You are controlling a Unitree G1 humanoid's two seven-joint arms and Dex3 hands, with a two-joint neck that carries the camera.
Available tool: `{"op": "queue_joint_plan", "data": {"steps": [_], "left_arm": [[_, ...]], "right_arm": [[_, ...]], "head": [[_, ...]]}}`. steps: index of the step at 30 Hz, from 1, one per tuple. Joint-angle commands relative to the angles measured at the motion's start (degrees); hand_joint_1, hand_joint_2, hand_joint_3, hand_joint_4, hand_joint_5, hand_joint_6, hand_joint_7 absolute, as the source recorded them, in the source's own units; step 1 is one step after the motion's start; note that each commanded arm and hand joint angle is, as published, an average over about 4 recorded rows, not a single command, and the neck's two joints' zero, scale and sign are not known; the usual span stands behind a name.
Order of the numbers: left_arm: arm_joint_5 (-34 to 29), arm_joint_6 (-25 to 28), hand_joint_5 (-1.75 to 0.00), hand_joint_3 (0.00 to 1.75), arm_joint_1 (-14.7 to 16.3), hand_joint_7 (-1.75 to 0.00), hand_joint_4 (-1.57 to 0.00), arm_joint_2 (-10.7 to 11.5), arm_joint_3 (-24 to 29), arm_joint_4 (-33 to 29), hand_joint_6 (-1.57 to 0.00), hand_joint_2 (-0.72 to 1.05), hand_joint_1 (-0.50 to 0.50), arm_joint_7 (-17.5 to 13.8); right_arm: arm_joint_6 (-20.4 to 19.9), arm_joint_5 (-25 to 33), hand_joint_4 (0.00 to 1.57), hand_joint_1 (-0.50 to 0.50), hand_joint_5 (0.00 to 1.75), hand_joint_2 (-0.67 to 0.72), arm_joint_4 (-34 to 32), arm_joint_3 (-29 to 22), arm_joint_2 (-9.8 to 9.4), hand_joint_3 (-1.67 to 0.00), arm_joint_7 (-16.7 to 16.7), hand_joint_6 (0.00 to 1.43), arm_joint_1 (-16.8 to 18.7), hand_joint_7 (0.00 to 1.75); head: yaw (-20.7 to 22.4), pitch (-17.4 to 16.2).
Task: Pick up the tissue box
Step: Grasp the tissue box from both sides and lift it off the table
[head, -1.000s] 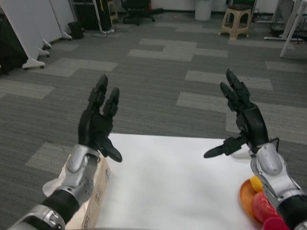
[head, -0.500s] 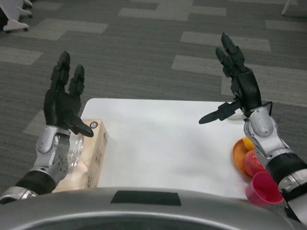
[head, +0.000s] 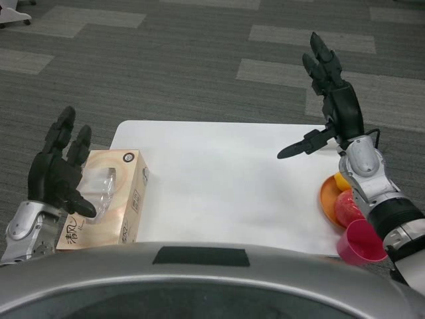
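Left hand (head: pixel 58 174) raised just off the table's left edge, fingers spread, holding nothing, thumb tip over the tissue box's near-left side. Tissue box (head: pixel 104 197) flat on the white table (head: pixel 226 186) at its left edge, opening up. Right hand (head: pixel 332 106) up over the table's right side, fingers spread and empty, above orange plate (head: pixel 327 205) with fruit and pink cup (head: pixel 362 242).

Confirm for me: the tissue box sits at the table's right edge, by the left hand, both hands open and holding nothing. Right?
Not quite. The tissue box sits at the table's left edge, not the right; the head view shows it there beside the left hand. The rest holds: the left hand and the right hand are both open and hold nothing.
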Motion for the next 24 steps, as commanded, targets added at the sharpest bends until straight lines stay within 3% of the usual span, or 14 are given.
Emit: {"op": "queue_joint_plan", "data": {"steps": [1, 9, 15, 24], "left_arm": [[0.36, 0.31, 0.0, 0.09, 1.87, 0.0, 0.0, 0.88, 3.46, 2.15, 0.0, -0.46, 0.5, -1.12], [0.45, 0.56, 0.0, 0.09, 3.84, 0.0, 0.0, 0.57, 9.15, 6.5, 0.0, -0.46, 0.5, -4.02], [5.87, 3.21, 0.0, 0.09, 6.44, 0.0, 0.0, 0.95, 14.95, 11.0, 0.0, -0.46, 0.5, -8.83], [12.44, 6.29, 0.0, 0.09, 9.89, 0.0, 0.0, 0.97, 15.02, 15.2, 0.0, -0.5, 0.5, -14.22]], "right_arm": [[-0.22, 0.46, 0.0, -0.46, 0.0, 0.22, 0.69, -0.36, -0.11, -0.16, -0.33, 0.0, 0.27, 0.0], [-0.22, 0.46, 0.0, -0.46, 0.0, 0.22, 1.15, -0.42, -0.11, -0.16, -0.33, 0.0, 0.27, 0.0], [-0.22, 0.46, 0.0, -0.46, 0.0, 0.22, 1.35, -0.53, -0.08, -0.16, -0.33, 0.0, 0.27, 0.0], [-0.22, 0.46, 0.0, -0.46, 0.0, 0.22, 1.35, -0.8, -0.02, -0.16, -0.33, 0.0, 0.27, 0.0]], "head": [[0.63, -0.35], [0.89, -0.34], [0.5, -0.49], [0.52, -0.89]]}}
